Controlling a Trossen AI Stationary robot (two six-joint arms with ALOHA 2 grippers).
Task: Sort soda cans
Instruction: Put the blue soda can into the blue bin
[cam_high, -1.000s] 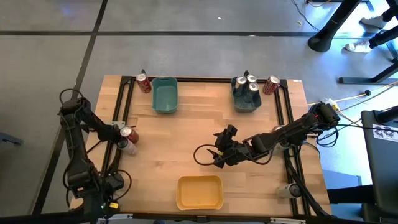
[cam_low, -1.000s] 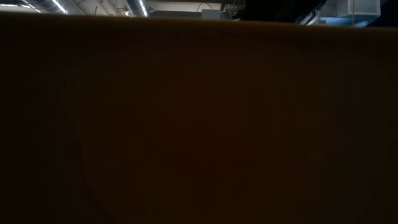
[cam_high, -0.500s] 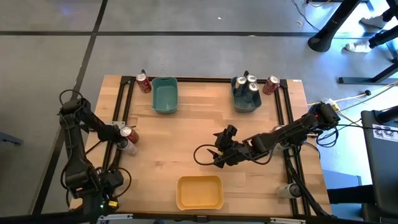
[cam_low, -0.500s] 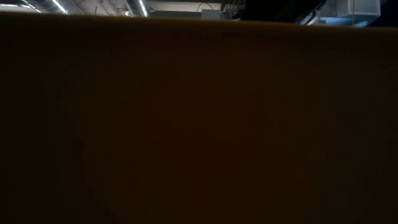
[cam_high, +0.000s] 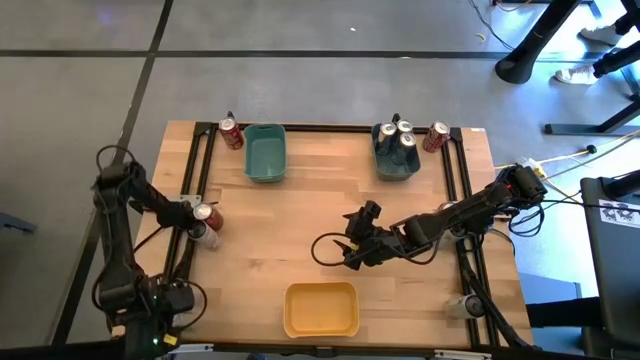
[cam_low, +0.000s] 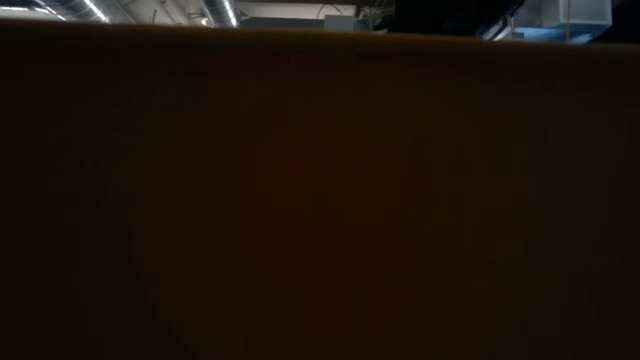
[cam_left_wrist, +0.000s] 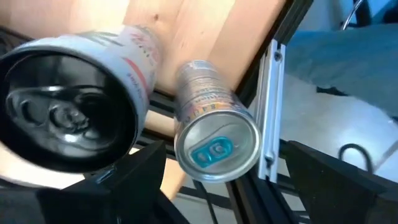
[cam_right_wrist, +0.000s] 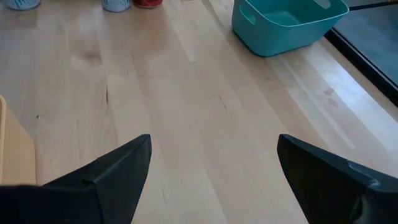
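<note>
My left gripper (cam_left_wrist: 217, 186) is open at the table's left edge. A silver can with a teal tab (cam_left_wrist: 214, 146) stands upright between its fingers, with a gap on both sides. A silver can with red lettering (cam_left_wrist: 68, 118) stands close beside it, outside one finger. In the high view these two cans (cam_high: 203, 220) sit by the left frame rail. My right gripper (cam_high: 355, 250) is open above bare wood mid-table. Several cans (cam_high: 398, 132) stand in the grey bin (cam_high: 397, 165). Single red cans stand beside the teal bin (cam_high: 231, 133) and beside the grey bin (cam_high: 436, 137).
The teal bin (cam_high: 265, 152) is at the far edge and the yellow bin (cam_high: 321, 308) at the near edge. The yellow bin's wall fills the low view. Black frame rails (cam_high: 190, 170) run along both sides. Bare wood lies between the bins.
The gripper end of my left arm has shifted slightly toward the table's left. Its base has stayed in place. Nothing else has moved.
</note>
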